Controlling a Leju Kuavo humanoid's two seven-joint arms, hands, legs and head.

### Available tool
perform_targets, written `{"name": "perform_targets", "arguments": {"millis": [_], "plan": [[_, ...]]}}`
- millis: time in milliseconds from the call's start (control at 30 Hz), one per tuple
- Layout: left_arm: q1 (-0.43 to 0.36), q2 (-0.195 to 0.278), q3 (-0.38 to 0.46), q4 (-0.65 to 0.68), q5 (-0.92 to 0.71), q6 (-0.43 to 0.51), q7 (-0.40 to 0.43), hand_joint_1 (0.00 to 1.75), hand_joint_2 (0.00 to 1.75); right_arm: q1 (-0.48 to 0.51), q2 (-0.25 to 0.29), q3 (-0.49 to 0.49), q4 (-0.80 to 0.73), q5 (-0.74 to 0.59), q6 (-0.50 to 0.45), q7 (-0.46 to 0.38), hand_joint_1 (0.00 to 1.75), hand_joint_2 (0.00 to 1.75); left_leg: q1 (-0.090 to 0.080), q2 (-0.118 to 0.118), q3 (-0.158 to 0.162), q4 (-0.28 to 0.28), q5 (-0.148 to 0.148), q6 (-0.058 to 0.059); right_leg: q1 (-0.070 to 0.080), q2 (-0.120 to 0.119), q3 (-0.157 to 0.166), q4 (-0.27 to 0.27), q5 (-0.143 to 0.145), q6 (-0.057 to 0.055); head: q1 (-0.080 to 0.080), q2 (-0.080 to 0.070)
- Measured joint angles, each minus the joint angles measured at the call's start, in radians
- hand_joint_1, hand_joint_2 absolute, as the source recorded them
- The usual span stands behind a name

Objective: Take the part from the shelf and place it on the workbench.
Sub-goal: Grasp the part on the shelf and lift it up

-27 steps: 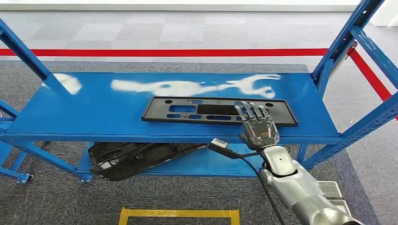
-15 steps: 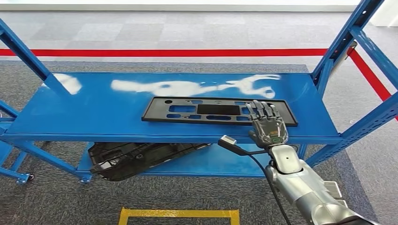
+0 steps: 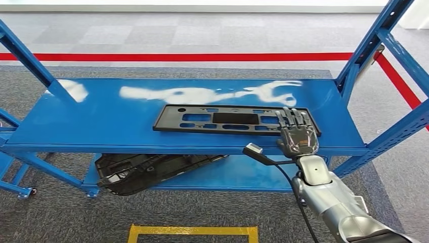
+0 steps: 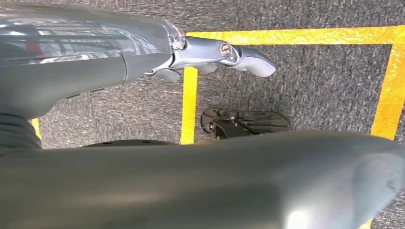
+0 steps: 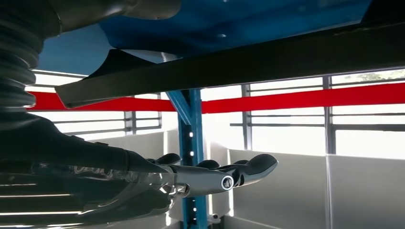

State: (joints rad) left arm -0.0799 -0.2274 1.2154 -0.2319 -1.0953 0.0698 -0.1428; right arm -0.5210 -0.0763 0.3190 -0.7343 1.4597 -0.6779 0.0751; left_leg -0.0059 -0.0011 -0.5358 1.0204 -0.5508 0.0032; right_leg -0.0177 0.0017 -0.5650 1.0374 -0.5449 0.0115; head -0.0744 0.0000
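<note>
Blue shelf [image 3: 101, 121]: flat black part [image 3: 222, 120], rectangular cutouts.

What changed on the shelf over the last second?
The right hand slid rightward along the flat black part, from mid-right to its right end, fingers spread flat, gripping nothing. The part, the blue shelf and the black part on the lower shelf stayed put.
</note>
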Motion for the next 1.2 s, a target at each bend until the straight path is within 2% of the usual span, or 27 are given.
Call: {"name": "perform_targets", "arguments": {"millis": [67, 100, 667, 967, 1200], "plan": [[0.000, 0.000, 0.000, 0.000, 0.000, 0.000, -0.001, 0.00, 0.00, 0.000, -0.002, -0.003, 0.003, -0.003, 0.001, -0.003, 1.37, 1.75, 0.000, 0.000, 0.000, 0.000, 0.000, 0.000, 0.000, 0.000, 0.000, 0.000, 0.000, 0.000, 0.000, 0.000], [0.000, 0.000, 0.000, 0.000, 0.000, 0.000, -0.001, 0.00, 0.00, 0.000, -0.003, -0.005, 0.006, -0.006, 0.003, -0.007, 1.75, 1.75, 0.000, 0.000, 0.000, 0.000, 0.000, 0.000, 0.000, 0.000, 0.000, 0.000, 0.000, 0.000, 0.000, 0.000], [0.000, 0.000, 0.000, 0.003, -0.001, 0.029, -0.024, 0.00, 0.00, 0.001, -0.021, -0.012, -0.003, -0.016, 0.000, -0.039, 1.75, 1.75, 0.000, 0.000, 0.001, 0.001, 0.000, 0.000, 0.000, 0.000, 0.002, 0.000, 0.000, 0.000, 0.000, 0.000], [0.001, 0.000, -0.001, 0.004, -0.007, 0.103, -0.058, 0.00, 0.00, 0.086, -0.027, -0.024, -0.125, 0.012, 0.000, -0.055, 1.75, 1.75, 0.000, 0.000, 0.002, 0.001, 0.000, 0.000, 0.000, 0.000, 0.003, 0.000, 0.000, 0.000, 0.000, 0.000], [0.001, 0.000, -0.008, 0.006, -0.015, 0.085, -0.113, 0.00, 0.00, 0.145, -0.027, -0.041, -0.216, 0.016, -0.001, -0.081, 1.75, 1.75, 0.000, 0.000, 0.002, 0.001, 0.000, 0.000, 0.000, 0.000, 0.003, 0.000, 0.000, 0.000, 0.000, 0.000]]}}
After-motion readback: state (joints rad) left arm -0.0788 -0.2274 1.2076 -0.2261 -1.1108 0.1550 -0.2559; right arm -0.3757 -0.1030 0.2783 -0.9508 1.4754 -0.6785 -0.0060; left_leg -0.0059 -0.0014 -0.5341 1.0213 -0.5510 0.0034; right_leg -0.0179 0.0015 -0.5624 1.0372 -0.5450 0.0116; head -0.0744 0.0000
